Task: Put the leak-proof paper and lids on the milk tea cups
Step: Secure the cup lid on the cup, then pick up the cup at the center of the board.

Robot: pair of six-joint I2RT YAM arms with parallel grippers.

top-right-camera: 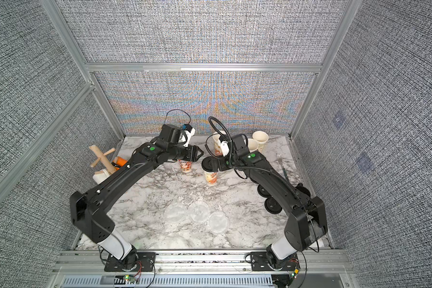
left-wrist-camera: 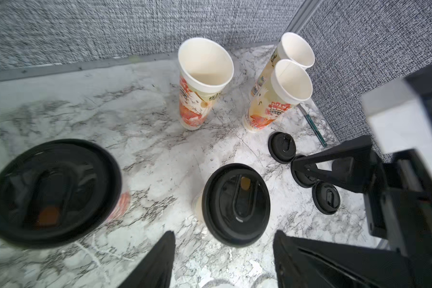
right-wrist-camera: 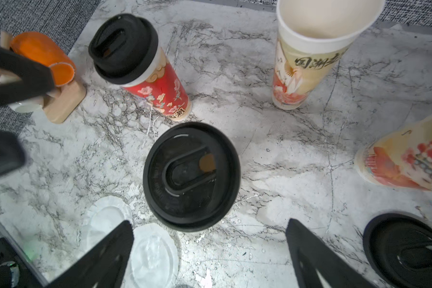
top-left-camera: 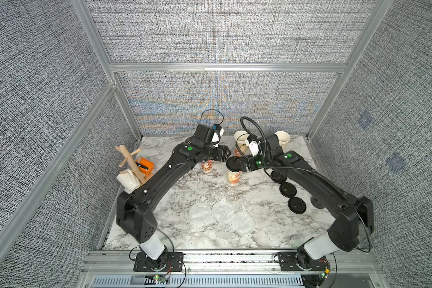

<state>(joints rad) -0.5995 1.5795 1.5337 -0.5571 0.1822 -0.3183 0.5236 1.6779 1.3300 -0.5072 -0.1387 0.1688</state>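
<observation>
Left and right jaws hang released and empty by two lidded milk tea cups (top-left-camera: pixel 233 177); next, seemingly, fetch a leak-proof paper (top-left-camera: pixel 223 211) from the tabletop (top-left-camera: pixel 260 239) behind them for an open cup (left-wrist-camera: pixel 197 104).

**In both top views:** my left wrist covers the top of the red cup (top-left-camera: pixel 207 167) beneath my left pincer (top-left-camera: pixel 228 152). My right arm hides part of the row of loose lids (top-left-camera: pixel 278 177) behind my right pincer (right-wrist-camera: pixel 210 222).

**In the wrist views:** the red cup's lid (left-wrist-camera: pixel 53 192) is blurred in the left one. Beside my right pincer, a cream cup (right-wrist-camera: pixel 407 159) and a black lid (right-wrist-camera: pixel 407 249) are cut by the edge.
</observation>
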